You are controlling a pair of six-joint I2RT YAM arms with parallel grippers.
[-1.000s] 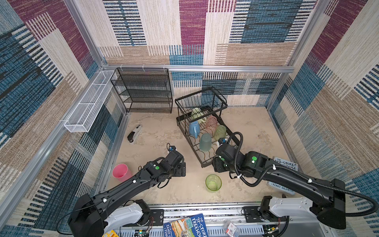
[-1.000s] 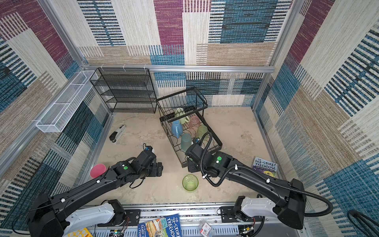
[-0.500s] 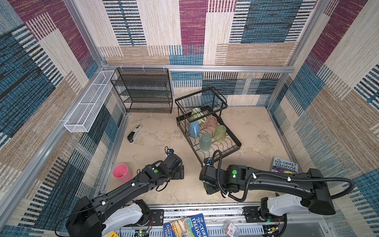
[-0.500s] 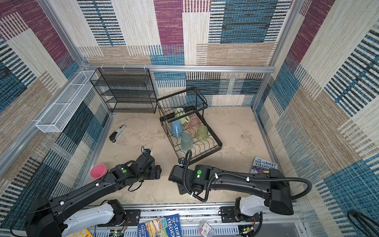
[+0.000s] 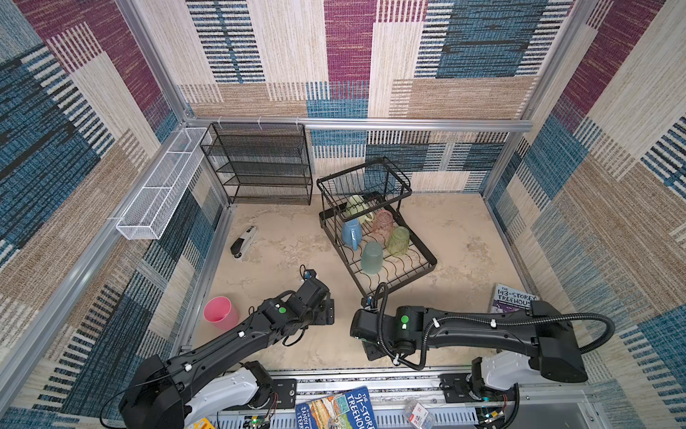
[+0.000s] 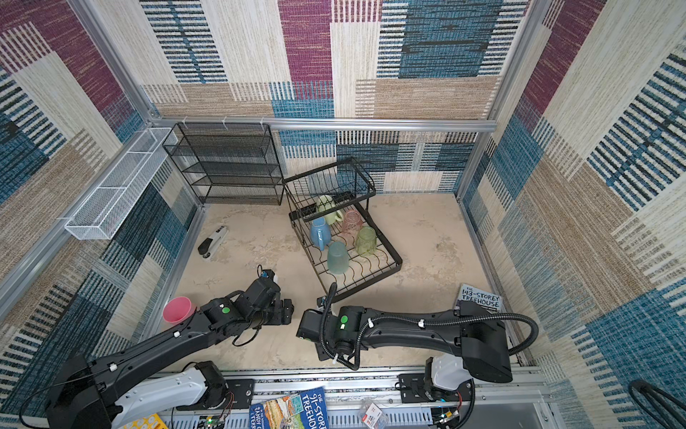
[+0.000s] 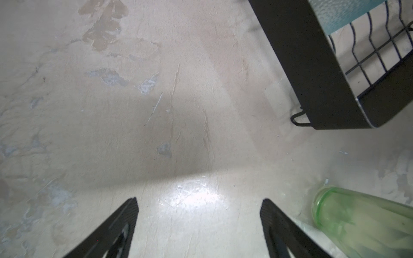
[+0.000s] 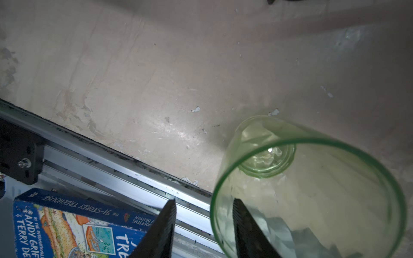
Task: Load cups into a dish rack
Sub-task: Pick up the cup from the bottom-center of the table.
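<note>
Right gripper [image 8: 204,201] is part-open, straddling the rim of the green cup [image 8: 324,178], one finger [image 8: 248,227] inside, not pinching it yet. The cup sits on the floor [image 8: 156,78] by the front rail [image 8: 111,160]. Left gripper [image 7: 199,201] gapes over bare floor. Blue book [image 8: 67,227] reads "The 91-Storey Treehouse", second book [image 5: 514,299] "143-Storey Treehouse". A second ago the right arm [image 5: 464,327] was up at the rack [image 5: 433,260] and the cup stood uncovered.

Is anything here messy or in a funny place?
Yes. The dish rack sits crooked, turned at an angle to the walls. A stapler lies on the table on one side of it and a book on the other; neither is kitchenware. The table looks chipped and blotchy.
</note>
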